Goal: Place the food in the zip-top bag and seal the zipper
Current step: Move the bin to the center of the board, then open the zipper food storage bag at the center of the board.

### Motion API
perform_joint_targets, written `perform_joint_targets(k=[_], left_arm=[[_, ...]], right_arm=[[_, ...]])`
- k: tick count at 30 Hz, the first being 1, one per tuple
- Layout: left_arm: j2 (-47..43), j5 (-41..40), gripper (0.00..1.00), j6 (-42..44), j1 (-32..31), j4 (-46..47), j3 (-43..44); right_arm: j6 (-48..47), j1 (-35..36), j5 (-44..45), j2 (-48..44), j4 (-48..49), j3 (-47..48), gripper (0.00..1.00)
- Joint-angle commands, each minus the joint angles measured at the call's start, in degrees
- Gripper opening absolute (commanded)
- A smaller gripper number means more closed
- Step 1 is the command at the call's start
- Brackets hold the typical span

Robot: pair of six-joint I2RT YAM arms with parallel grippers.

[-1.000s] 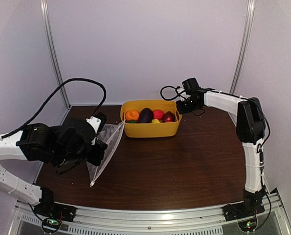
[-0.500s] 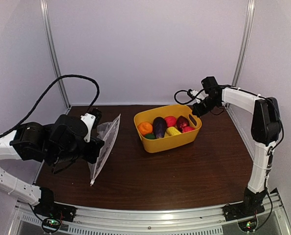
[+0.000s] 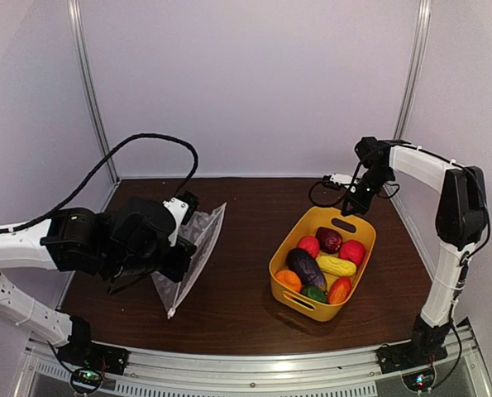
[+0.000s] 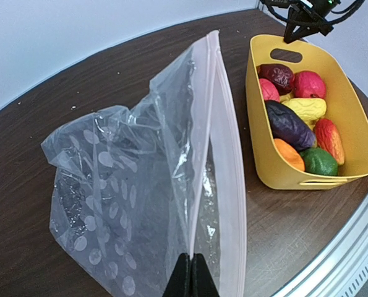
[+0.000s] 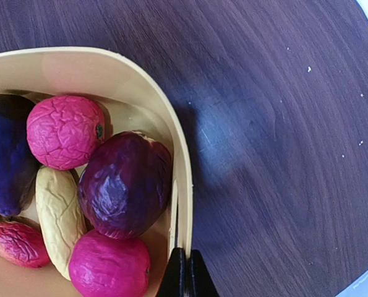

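Note:
The clear dotted zip-top bag (image 3: 192,252) hangs at the left, held up off the table. My left gripper (image 4: 190,272) is shut on one lip of its whitish zipper edge (image 4: 203,154); the other lip (image 4: 233,185) stands apart, so the mouth gapes. The food (image 3: 322,265) lies in the yellow tub (image 3: 288,256) at the right: purple, pink, yellow, red, orange and green pieces. It also shows in the left wrist view (image 4: 295,111). My right gripper (image 5: 184,272) is shut on the tub's far rim (image 5: 182,185) by the handle slot, next to a dark purple piece (image 5: 125,185).
The dark wood table (image 3: 246,314) ends at a metal rail along the near edge. White walls with corner posts enclose the back and sides. A black cable (image 3: 146,145) loops above my left arm.
My right gripper has dragged the yellow tub from the back centre forward and to the right, turning it. My left arm has shifted slightly right with the bag.

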Motion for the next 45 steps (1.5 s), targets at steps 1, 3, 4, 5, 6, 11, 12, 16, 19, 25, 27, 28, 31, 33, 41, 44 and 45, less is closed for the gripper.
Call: perform_joint_targets(k=[1,3,4,5,6,11,12,16,19,25,27,28,31,33,41,44,45], left_arm=[[2.5,3.6,0.00,1.7,0.3,4.6,1.6],[3.8,4.4,0.00,2.4,0.3,5.8,2.0],[4.4,4.8,0.00,2.8,0.3,6.6,2.2],[4.9,5.0,0.00,3.6,0.3,7.6,2.3],[5.5,5.2,0.00,4.3,0.4,8.7,2.4],[10.1,3.9,0.00,6.9,0.4,9.4,6.1],[11.1,3.8,0.00,7.3,0.3,9.1,7.1],[14.0,2.7,0.00,7.5,0.3,9.2,9.7],[15.6,-0.3,0.00,6.5,0.4,11.4,10.6],[19.5,-6.2,0.00,2.4,1.4,24.9,9.9],[22.1,-8.3,0.00,1.1,2.3,28.2,11.5],[23.4,-8.6,0.00,0.9,2.6,29.3,12.6],[27.3,-10.2,0.00,0.0,3.2,30.0,17.4],[28.9,-10.8,0.00,-0.7,3.2,30.5,19.7],[30.3,-11.2,0.00,-3.1,3.2,36.5,20.7],[30.5,-10.4,0.00,-3.2,3.3,37.8,20.9],[30.6,-10.3,0.00,-3.3,3.3,38.1,20.9]], right_arm=[[-8.6,-1.1,0.8,2.4,-4.5,3.4,0.00],[-8.3,-0.6,-0.3,2.9,-3.6,4.8,0.00],[-7.7,-0.2,-0.8,3.1,-3.0,5.5,0.00],[-6.8,0.4,-1.2,3.4,-2.2,6.1,0.01],[-5.9,1.1,-1.7,3.8,-1.7,6.7,0.03],[2.5,3.7,-1.4,4.3,0.7,9.6,0.34],[5.3,3.6,0.6,3.6,1.2,10.5,0.39],[16.5,1.9,2.0,-5.5,2.9,11.0,0.50],[25.2,2.1,-2.6,-17.2,11.3,2.5,0.54],[47.7,4.4,-19.0,-36.1,36.3,-20.3,0.81],[51.2,6.8,-20.8,-36.9,39.1,-22.5,0.80],[51.8,8.2,-20.8,-36.7,39.1,-22.7,0.79],[54.7,11.3,-20.6,-35.3,39.2,-23.4,0.72],[56.4,12.6,-21.5,-34.8,40.2,-24.7,0.71],[59.5,17.4,-21.3,-35.9,43.0,-27.4,0.77],[60.3,18.4,-21.1,-34.4,42.9,-26.9,0.77],[60.4,18.9,-21.2,-33.7,42.8,-26.5,0.77]])
